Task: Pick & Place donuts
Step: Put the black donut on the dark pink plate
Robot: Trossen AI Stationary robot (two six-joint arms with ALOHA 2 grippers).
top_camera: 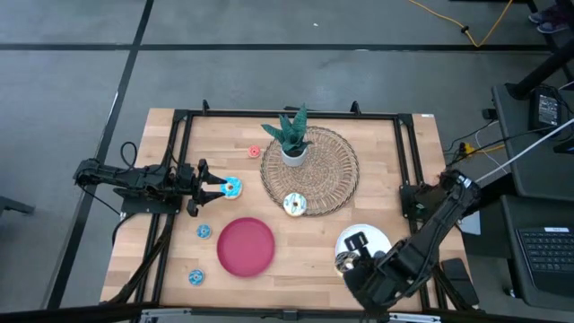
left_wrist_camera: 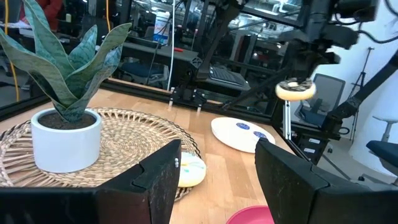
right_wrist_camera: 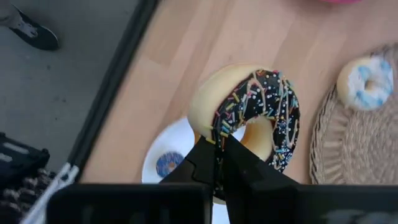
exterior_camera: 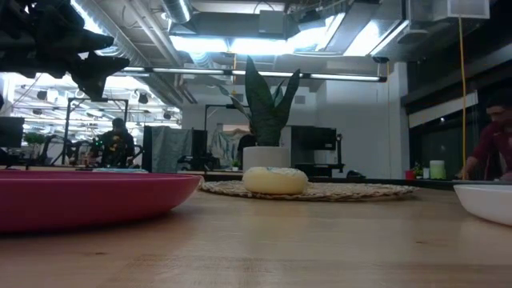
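The right gripper (right_wrist_camera: 217,163) is clamped on the rim of a chocolate-iced sprinkled donut (right_wrist_camera: 249,115) and holds it in the air over the white plate (top_camera: 377,238) at the table's near right corner — two small blue rings lie on that plate. Near the table's front edge sits the red plate (top_camera: 246,247), with two small blue donuts (top_camera: 204,231) on the wood to its left. Farther in, a cream-white sprinkled donut (top_camera: 294,205) rests on the near rim of the woven mat (top_camera: 336,175). By the left edge, the left gripper (top_camera: 213,187) stands part open, its fingers well above a light-blue iced donut (top_camera: 232,187), not touching it. A potted snake plant (top_camera: 293,136) stands on the mat, a small red donut (top_camera: 255,152) just left of it.
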